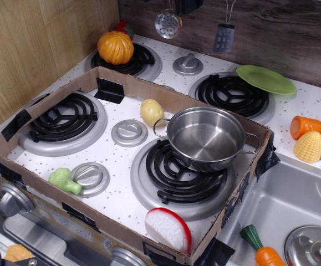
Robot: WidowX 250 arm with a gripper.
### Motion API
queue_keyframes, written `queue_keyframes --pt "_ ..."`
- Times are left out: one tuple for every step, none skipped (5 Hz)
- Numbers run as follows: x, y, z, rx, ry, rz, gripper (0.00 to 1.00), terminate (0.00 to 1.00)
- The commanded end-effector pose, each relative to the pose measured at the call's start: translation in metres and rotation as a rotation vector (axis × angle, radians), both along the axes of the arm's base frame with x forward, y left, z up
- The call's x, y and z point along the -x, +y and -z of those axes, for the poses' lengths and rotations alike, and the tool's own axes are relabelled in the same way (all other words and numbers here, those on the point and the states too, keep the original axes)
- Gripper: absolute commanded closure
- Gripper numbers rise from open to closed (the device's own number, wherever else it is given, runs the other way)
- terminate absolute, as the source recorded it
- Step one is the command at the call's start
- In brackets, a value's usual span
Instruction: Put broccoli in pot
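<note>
claw: not in view, cannot tell its state | broccoli (66, 180): lying loose, well left of and nearer than pot (206, 138) | pot: open, empty, on burner (178, 173), ready for dropping in
</note>
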State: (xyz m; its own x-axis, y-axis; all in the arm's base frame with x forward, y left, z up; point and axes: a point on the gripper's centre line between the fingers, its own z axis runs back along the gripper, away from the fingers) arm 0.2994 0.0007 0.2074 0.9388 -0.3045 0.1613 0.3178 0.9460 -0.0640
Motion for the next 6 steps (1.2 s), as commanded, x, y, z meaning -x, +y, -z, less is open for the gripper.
queue_keyframes --pt "0.000 0.000 0.000 0.000 0.000 0.000 0.00 0.00" --pt "0.023 0.014 0.013 -0.034 0.000 -0.076 0.00 0.00" --pt "0.039 0.027 0.026 -0.045 -0.008 -0.141 0.00 0.00" --pt "0.050 0.041 0.036 -0.076 0.008 -0.165 0.00 0.00" --pt "0.062 0.059 0.048 -0.074 0.049 -0.227 0.00 0.00" --pt "0.077 0.064 0.066 -0.073 0.044 -0.320 0.00 0.00"
